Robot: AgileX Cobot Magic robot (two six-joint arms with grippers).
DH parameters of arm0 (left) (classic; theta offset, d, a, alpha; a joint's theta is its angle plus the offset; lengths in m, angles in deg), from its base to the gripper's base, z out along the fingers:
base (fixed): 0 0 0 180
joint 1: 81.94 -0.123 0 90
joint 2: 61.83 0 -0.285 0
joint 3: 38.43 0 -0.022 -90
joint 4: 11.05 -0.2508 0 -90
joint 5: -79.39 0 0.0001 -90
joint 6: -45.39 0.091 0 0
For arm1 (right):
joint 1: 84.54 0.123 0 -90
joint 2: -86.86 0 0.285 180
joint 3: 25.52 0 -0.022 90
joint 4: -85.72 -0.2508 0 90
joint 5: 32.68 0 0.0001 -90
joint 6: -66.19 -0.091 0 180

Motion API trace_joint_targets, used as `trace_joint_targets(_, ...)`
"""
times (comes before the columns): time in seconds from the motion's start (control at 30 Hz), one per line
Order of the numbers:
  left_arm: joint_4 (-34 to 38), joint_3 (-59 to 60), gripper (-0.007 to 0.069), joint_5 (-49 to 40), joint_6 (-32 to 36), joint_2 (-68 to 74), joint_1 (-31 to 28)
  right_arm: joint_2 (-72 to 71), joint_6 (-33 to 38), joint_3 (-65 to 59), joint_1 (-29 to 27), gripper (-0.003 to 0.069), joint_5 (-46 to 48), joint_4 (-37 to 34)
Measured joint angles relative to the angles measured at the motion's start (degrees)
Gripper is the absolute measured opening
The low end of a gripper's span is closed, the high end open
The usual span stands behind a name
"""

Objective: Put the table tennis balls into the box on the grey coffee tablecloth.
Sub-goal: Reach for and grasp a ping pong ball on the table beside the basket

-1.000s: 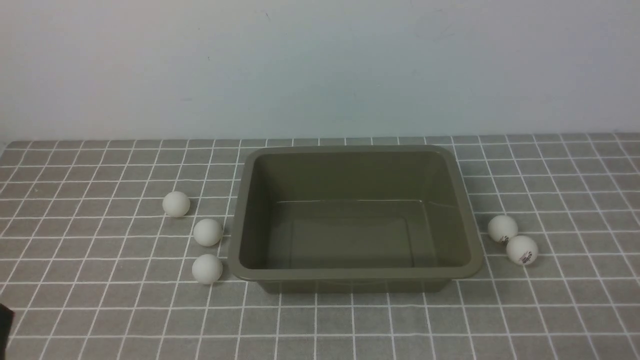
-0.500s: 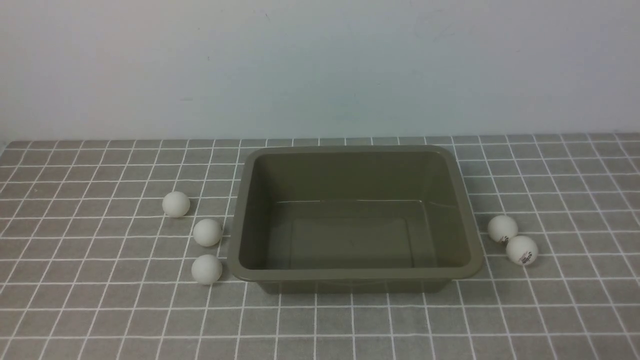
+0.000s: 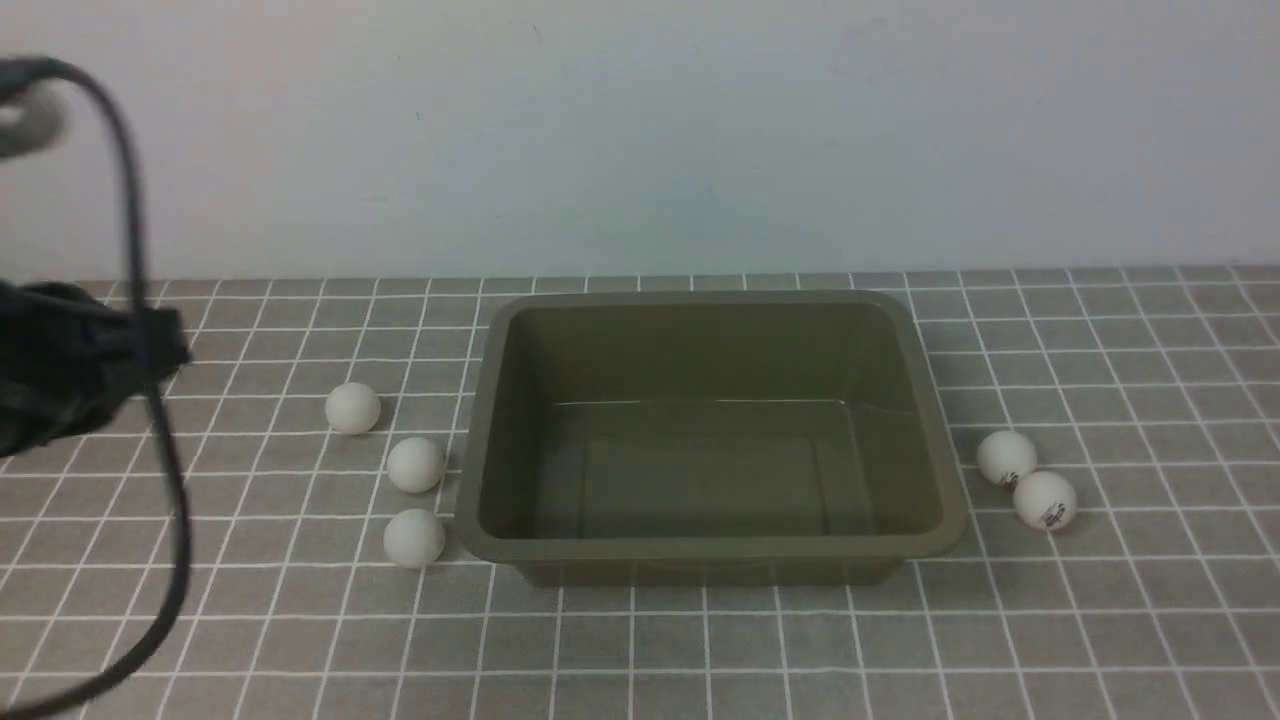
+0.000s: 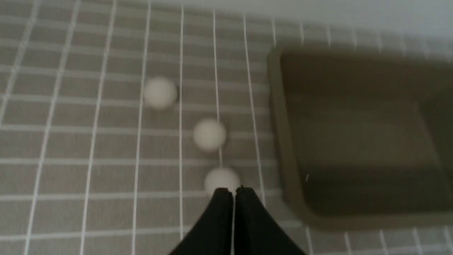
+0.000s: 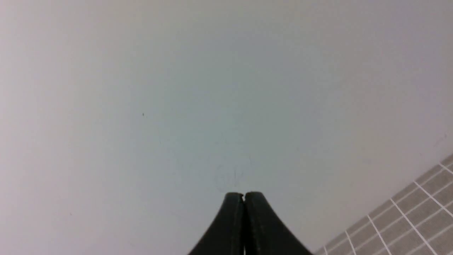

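Observation:
The olive-brown box [image 3: 478, 440] stands empty in the middle of the grey coffee tablecloth [image 3: 640, 640]. Three white table tennis balls [image 3: 352, 408], [image 3: 415, 465], [image 3: 413, 538] lie just left of it. Two more [image 3: 1005, 457], [image 3: 1044, 499] touch each other on its right. My left arm [image 3: 70, 365] hangs blurred above the cloth at the far left. In the left wrist view my left gripper [image 4: 233, 191] is shut and empty, its tips in line with the nearest ball [image 4: 222, 180], the box [image 4: 283, 141] beside it. My right gripper [image 5: 244, 194] is shut, empty, and faces the wall.
A pale wall [image 3: 640, 130] rises right behind the cloth's far edge. A black cable [image 3: 170, 480] loops down from my left arm over the left part of the cloth. In the right wrist view, a corner of the tablecloth [image 5: 407, 219] shows.
My left arm and its cable have swung into the front view from the left edge. The balls and the box have not moved.

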Motion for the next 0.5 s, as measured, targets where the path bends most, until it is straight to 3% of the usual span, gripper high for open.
trace_joint_targets(0.07, -0.19, -2.44, -0.0005, -3.42, 2.02, 4.37, 0.00, 0.00, -0.51, 0.00, 0.00, -0.0013, -0.92, -0.41)
trace_joint_targets(0.23, 0.01, -9.55, -0.0005, -8.72, 6.91, 21.50, 0.25, 0.78, -0.97, 7.65, 1.53, -0.0013, 14.95, 3.38)
trace_joint_targets(0.27, -0.35, -12.66, -0.0005, -8.83, 8.42, 27.27, 1.24, 5.24, 1.30, 16.86, 3.62, -0.0013, 27.87, 7.56)
trace_joint_targets(0.3, -0.91, -14.43, -0.0005, -8.90, 8.74, 29.88, 1.78, 8.31, 2.71, 21.24, 4.61, -0.0013, 33.62, 9.40)
trace_joint_targets(0.37, -1.68, -16.33, -0.0005, -9.01, 8.81, 32.30, 2.39, 11.74, 3.92, 24.67, 5.53, -0.0013, 37.98, 11.08)
trace_joint_targets(0.43, -3.69, -21.73, -0.0005, -9.15, 8.04, 37.85, 3.71, 20.92, 7.77, 35.20, 7.24, -0.0013, 51.51, 14.48)
trace_joint_targets(0.5, -5.03, -25.15, -0.0005, -9.19, 7.18, 40.88, 3.89, 25.97, 9.20, 39.76, 7.58, -0.0013, 57.21, 15.77)
